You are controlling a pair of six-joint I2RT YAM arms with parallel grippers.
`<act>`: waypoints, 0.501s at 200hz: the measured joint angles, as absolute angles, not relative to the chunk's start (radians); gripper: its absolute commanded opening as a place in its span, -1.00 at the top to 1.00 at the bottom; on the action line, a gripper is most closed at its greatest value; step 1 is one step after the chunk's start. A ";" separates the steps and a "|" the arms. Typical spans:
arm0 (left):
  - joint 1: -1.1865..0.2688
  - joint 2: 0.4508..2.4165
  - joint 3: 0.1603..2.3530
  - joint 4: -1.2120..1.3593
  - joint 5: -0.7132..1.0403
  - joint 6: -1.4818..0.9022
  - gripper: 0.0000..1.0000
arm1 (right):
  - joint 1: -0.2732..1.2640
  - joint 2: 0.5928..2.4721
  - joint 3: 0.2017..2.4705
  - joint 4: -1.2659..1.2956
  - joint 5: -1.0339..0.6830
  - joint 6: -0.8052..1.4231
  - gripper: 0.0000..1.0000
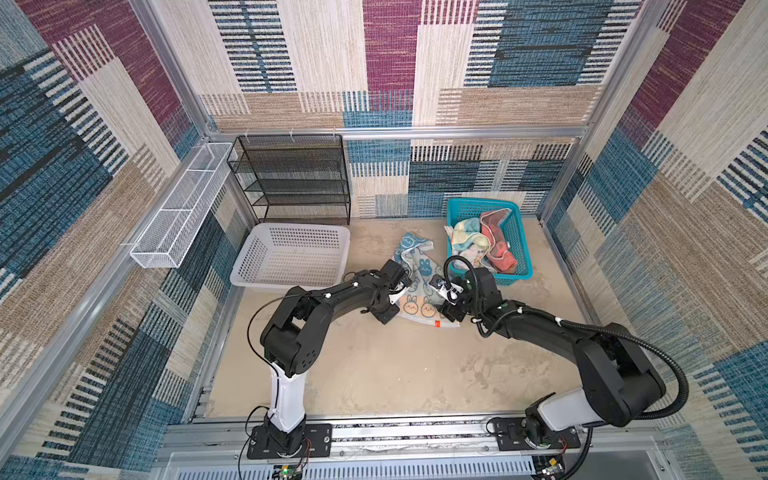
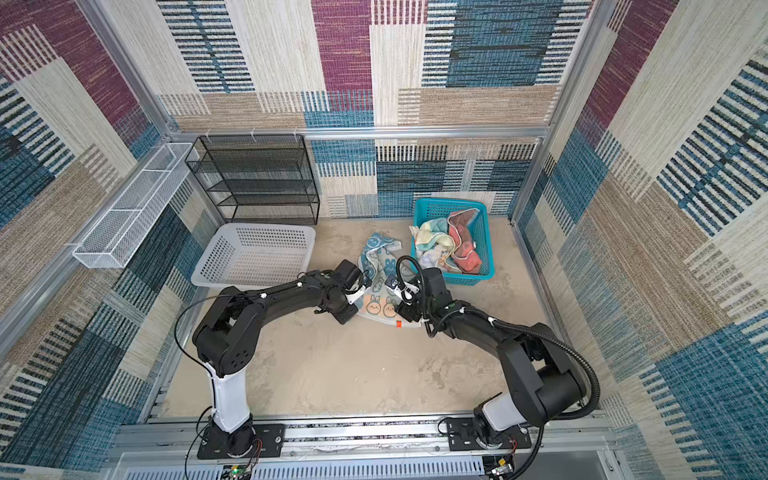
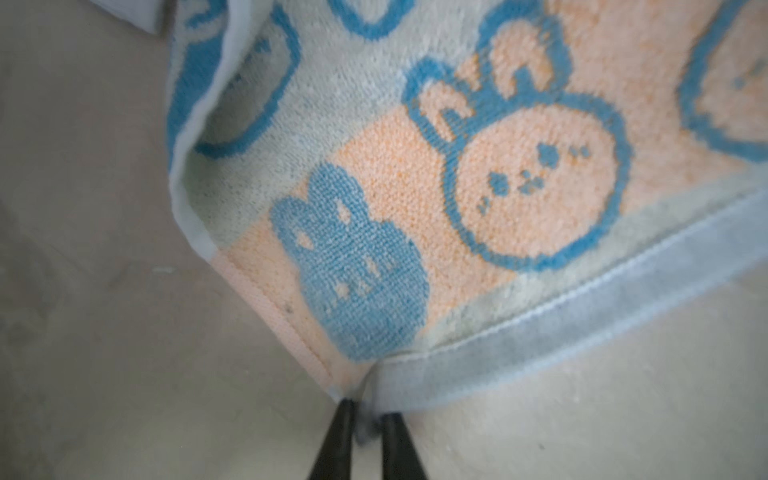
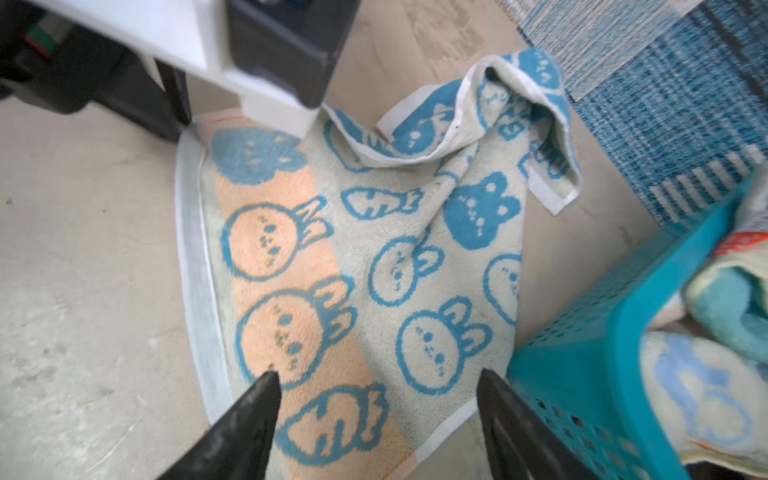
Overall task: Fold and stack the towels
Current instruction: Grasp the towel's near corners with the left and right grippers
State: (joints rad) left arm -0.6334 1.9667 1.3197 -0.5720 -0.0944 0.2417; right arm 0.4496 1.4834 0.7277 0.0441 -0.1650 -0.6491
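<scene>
A white towel with blue bunny faces and an orange band [image 1: 417, 286] [image 2: 380, 286] lies crumpled on the table between both arms. My left gripper [image 3: 368, 409] [image 1: 398, 301] is shut on this bunny towel's [image 3: 415, 187] near corner, with the hem pinched between its fingers. Low over the same towel's [image 4: 374, 249] other near corner hangs my right gripper [image 4: 376, 378] [image 1: 451, 309], open, with cloth under the gap. More towels sit bunched in the blue basket [image 1: 515, 266]: a pale yellow and teal one [image 1: 467, 241] and a coral one [image 1: 500, 249].
The blue basket [image 4: 602, 353] stands right beside my right gripper. A white perforated basket [image 1: 291, 253] with nothing in it sits at the left, a black mesh rack [image 1: 291, 178] behind it, and a white wire tray [image 1: 178, 208] hangs on the left wall.
</scene>
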 measured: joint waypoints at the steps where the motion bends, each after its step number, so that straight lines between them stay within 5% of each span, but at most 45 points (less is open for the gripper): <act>1: -0.633 1.967 1.319 -0.571 -0.094 0.240 1.00 | 0.450 1.485 0.729 0.039 -0.165 -0.652 -0.53; 100: -0.604 1.934 1.288 -0.611 -0.180 0.234 1.00 | 0.471 1.538 0.795 -0.158 -0.117 -0.735 -0.32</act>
